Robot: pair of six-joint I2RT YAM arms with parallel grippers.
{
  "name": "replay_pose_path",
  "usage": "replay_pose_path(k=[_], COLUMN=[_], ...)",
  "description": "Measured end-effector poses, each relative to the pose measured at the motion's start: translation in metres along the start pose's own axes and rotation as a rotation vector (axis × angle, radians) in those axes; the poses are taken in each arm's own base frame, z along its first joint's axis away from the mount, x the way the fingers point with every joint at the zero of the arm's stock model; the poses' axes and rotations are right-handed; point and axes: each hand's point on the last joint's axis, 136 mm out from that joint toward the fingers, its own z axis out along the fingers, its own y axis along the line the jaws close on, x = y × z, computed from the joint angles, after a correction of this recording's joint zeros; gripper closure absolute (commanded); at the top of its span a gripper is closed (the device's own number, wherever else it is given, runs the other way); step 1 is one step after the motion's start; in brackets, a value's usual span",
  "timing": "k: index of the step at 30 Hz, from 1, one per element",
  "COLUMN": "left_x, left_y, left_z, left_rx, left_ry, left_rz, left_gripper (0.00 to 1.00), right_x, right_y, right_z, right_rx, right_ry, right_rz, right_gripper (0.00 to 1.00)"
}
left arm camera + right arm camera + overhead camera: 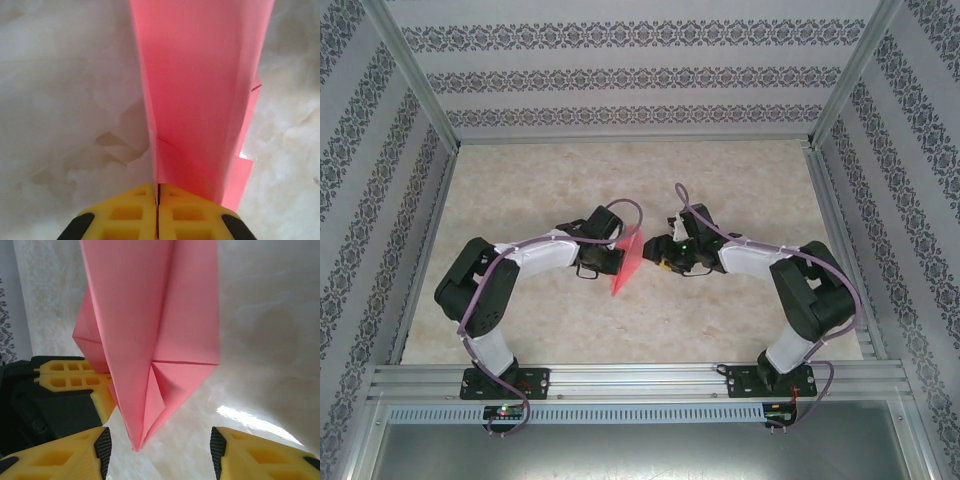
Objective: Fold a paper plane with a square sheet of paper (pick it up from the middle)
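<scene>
So left hand [157, 200] is pinched shut on the pink paper plane [200, 100], held over the tabletop's [740, 180] middle; right hand [160, 447] spread, fingers either side of its tip, not touching.

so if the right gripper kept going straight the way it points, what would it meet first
Most likely the folded pink paper: its lower tip hangs just ahead, between the open fingers of the right gripper, while the left gripper pinches it. How far ahead is hard to judge.

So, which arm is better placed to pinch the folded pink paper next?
Probably right: the right gripper stands open at the tip of the folded paper; the left gripper is shut, holding it.
</scene>
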Motion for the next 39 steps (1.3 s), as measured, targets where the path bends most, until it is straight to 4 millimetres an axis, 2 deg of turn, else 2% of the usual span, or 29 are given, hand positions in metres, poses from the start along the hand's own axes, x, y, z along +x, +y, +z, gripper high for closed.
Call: replay_pose_path(k=[7, 16, 24, 33, 39], left_x=[0.002, 0.000, -0.001, -0.005, -0.005], left_y=[0.000, -0.008, -0.010, -0.010, -0.012], left_z=[-0.002, -0.008, -0.010, -0.013, -0.014], left_rx=[0.144, 0.266, 0.307, 0.343, 0.356], left_ry=[-0.006, -0.018, -0.016, -0.026, -0.021], left_rz=[-0.088, -0.138, -0.164, -0.195, -0.198], left_gripper=[0.95, 0.95, 0.95, 0.95, 0.95], right_x=[0.012, 0.018, 0.016, 0.012, 0.013], right_y=[0.005, 0.011, 0.014, 0.028, 0.030], right_z=[0.024, 0.040, 0.042, 0.043, 0.043], right_rx=[-0.019, -0.048, -0.056, -0.112, -0.134], right_ry=[0.038, 0.061, 0.060, 0.043, 0.038], right_rz=[0.036, 0.065, 0.080, 0.103, 0.114], right_gripper=[0.42, 0.42, 0.43, 0.48, 0.47])
